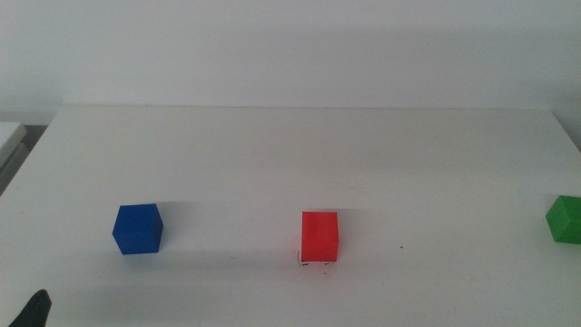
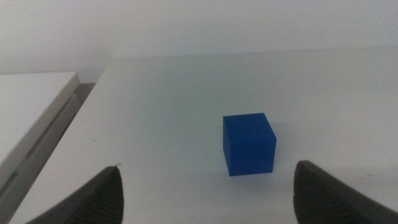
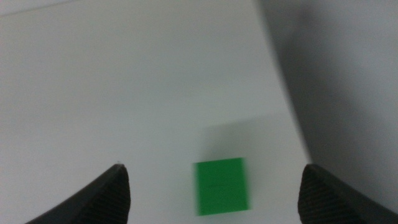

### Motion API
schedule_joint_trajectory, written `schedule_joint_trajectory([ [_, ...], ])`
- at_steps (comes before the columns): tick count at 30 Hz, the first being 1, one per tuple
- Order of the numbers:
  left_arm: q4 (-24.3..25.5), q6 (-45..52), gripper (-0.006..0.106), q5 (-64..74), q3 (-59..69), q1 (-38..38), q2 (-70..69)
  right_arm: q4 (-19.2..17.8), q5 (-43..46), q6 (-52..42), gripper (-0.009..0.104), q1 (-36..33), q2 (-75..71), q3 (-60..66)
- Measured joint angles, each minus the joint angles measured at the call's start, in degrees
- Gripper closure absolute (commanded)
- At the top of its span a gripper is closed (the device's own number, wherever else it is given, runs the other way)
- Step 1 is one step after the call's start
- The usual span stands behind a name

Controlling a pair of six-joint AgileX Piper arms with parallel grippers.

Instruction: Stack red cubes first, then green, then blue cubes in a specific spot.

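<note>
Red cube (image 1: 320, 236) on the pen marks (image 1: 313, 264), mid-tabletop (image 1: 290, 154). Left hand (image 2: 205, 199) spread wide, empty, short of blue cube (image 2: 248, 144). Right hand (image 3: 214, 202) spread wide, empty, over green cube (image 3: 222, 186) by right edge.

So three cubes are sitting in a rough row across the near part of the table (image 1: 290, 154). The blue cube (image 1: 138, 229) is lying toward the left, the red cube (image 1: 320, 236) is sitting about in the middle, right on the pen marks (image 1: 313, 264) peeking out at its front edge, and the green cube (image 1: 565, 219) is sitting way off right, near the table's edge.
</note>
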State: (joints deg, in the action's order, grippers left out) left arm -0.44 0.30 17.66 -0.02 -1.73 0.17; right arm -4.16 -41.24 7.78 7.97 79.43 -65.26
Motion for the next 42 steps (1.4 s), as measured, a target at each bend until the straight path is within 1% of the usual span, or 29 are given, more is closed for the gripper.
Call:
schedule_joint_trajectory([
  [3,0.00,0.00,0.007,0.00,0.00,0.00,0.00,2.31,0.70,-5.46,0.009,3.75,1.80,0.44],
  [7,0.00,0.11,0.007,0.00,0.00,0.00,0.00,6.83,0.99,-13.53,0.009,4.04,6.16,0.44],
  [9,0.00,0.11,0.007,0.00,0.00,0.00,0.00,7.95,0.99,-16.23,0.009,4.04,8.60,0.44],
  [13,0.00,0.11,0.007,0.00,0.00,0.00,0.00,7.52,0.39,-18.59,0.009,4.04,12.19,0.57],
  [17,0.00,0.23,0.007,0.00,0.00,0.00,0.00,7.31,1.76,-18.99,0.009,4.04,15.16,0.57],
  [28,0.00,0.23,0.007,0.00,0.00,0.00,0.00,4.16,3.32,-19.21,0.009,4.04,21.71,0.57],
  [38,0.00,0.34,0.007,0.00,0.00,0.00,0.00,3.72,4.85,-19.21,0.009,4.04,25.10,0.57],
  [40,0.00,0.34,0.007,0.00,0.00,0.00,0.00,3.72,5.13,-19.21,0.011,4.04,25.70,0.57],
  [42,0.00,0.34,0.007,0.00,0.00,0.00,0.00,3.72,5.60,-19.21,0.017,4.04,26.50,0.57],
])
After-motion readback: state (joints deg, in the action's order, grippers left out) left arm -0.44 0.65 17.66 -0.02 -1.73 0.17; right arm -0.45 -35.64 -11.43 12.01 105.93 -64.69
